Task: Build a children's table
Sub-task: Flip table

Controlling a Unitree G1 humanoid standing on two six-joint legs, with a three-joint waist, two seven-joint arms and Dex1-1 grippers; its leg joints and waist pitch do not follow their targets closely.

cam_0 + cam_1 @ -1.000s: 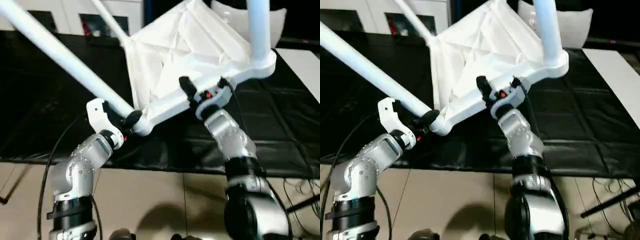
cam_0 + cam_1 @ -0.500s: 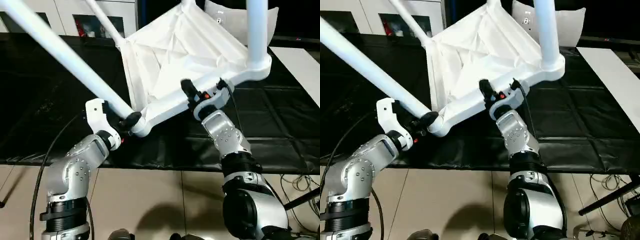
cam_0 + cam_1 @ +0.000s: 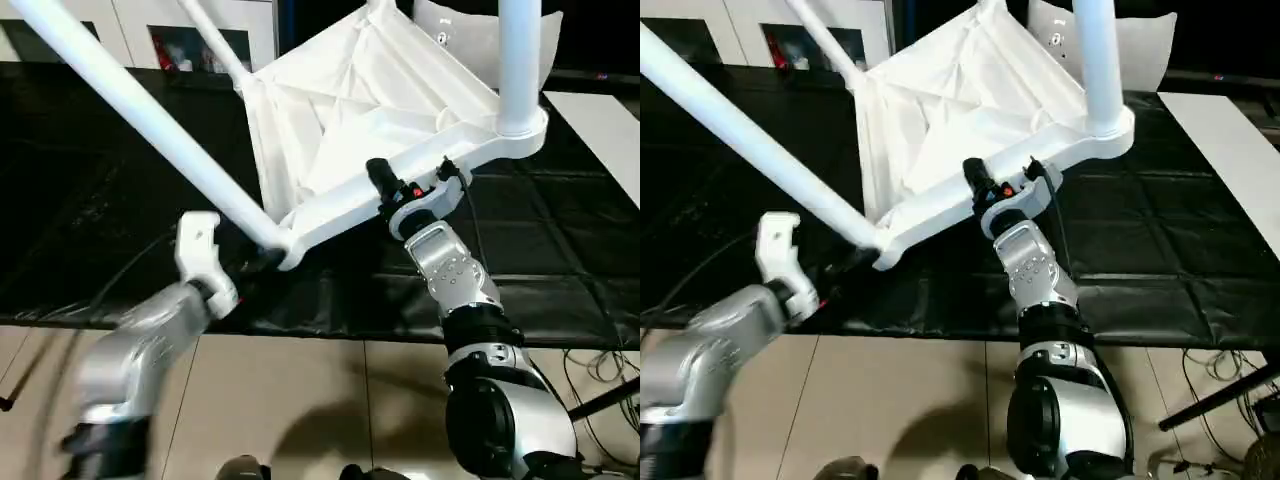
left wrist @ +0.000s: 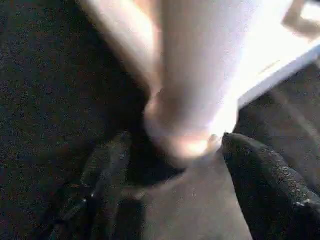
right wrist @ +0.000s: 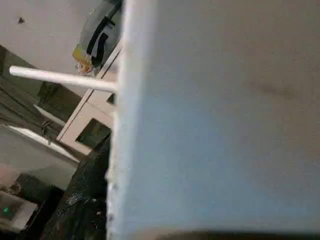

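Children's table [image 3: 370, 110] tipped on edge over the black-covered table [image 3: 90, 190], ribbed underside showing, legs fitted and splaying outward. Right gripper [image 3: 405, 192] clamped on the near rim, jaws pinching it. Left gripper [image 3: 245, 265] just released from the lower corner socket [image 3: 283, 247] and drawn back, jaws spread. Leg [image 3: 150, 125] at that corner likely seated; weight now carried by the right grip and the resting corner.

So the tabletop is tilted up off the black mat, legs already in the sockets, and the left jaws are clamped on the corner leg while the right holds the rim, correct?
Not quite. The left gripper is open: its jaws stand apart on either side of the corner leg, not clamped, as the left wrist view shows. The rest holds: the tabletop is tilted over the black mat, and the right gripper holds its rim.
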